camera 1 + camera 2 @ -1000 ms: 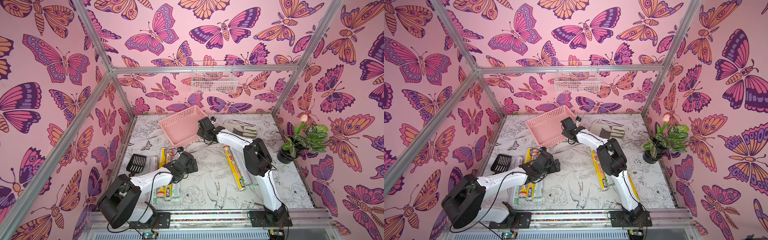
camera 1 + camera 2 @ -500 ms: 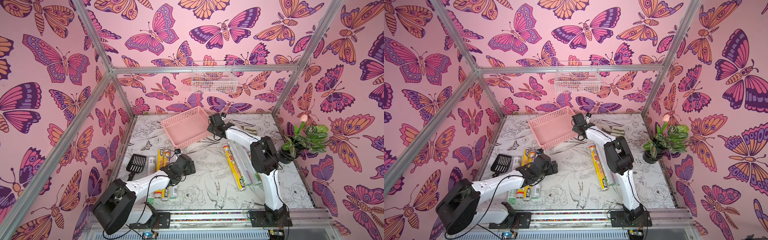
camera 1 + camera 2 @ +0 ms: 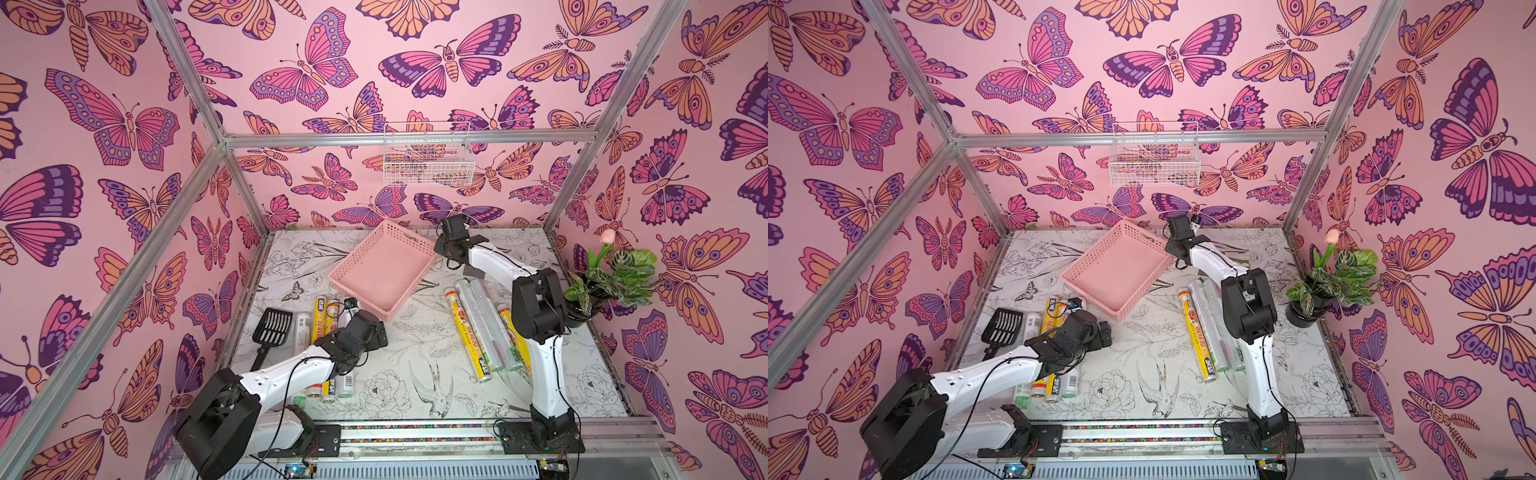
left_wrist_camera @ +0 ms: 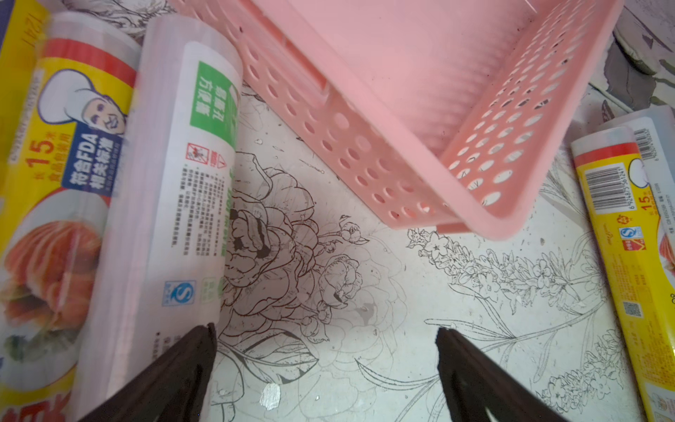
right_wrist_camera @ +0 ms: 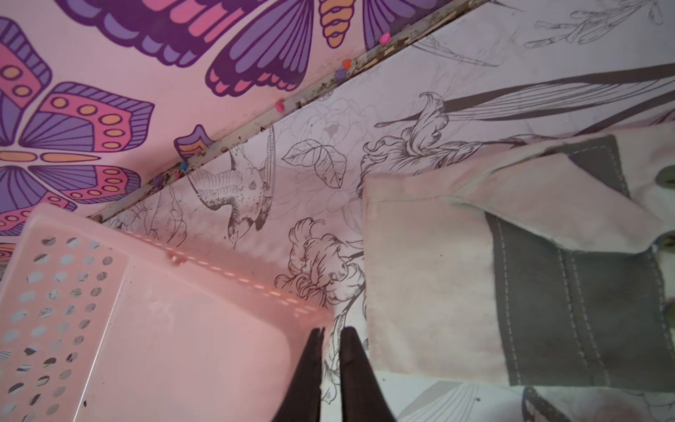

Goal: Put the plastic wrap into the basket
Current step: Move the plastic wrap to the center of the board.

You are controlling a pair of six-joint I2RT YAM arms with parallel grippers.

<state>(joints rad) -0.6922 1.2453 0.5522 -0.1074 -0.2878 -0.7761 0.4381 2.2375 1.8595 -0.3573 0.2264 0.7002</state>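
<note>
The basket (image 3: 380, 276) sat cornerwise on the far middle of the table (image 3: 415, 357), and the right claw (image 5: 332, 334) held it by its right-hand corner. In the right wrist view the two dark fingers stood almost together, gripping the slotted rim where it ran into their tips. Close by that claw, on the side away from the basket, a grey-white glove (image 5: 456, 292) lay flat on the table near the far wall. The plastic wrap (image 3: 466, 332) lay wholly outside the basket, in two clusters on the table. The right cluster, to the near right of the basket, held a yellow-labelled roll, clear silvery rolls (image 3: 484, 328) touching its right side, and another yellow one partly hidden behind the right arm. The left cluster lay to the near left of the basket, its rolls side by side and pointing near to far. The left arm covered most of them in both top views, but a yellow roll (image 3: 321, 313) and a white roll (image 3: 302, 330) showed beyond it. The left claw (image 4: 325, 329) hung wide open over bare table close to the basket's near corner, holding nothing. In the left wrist view one of its fingers was just beside a white roll with green print (image 4: 171, 201), which touched a yellow roll bearing a food picture. A black slotted scoop (image 3: 272, 328) lay at the left edge of the left cluster. A potted plant (image 3: 611, 278) stood by the right wall, and a white wire basket (image 3: 428, 160) hung on the far wall.
</note>
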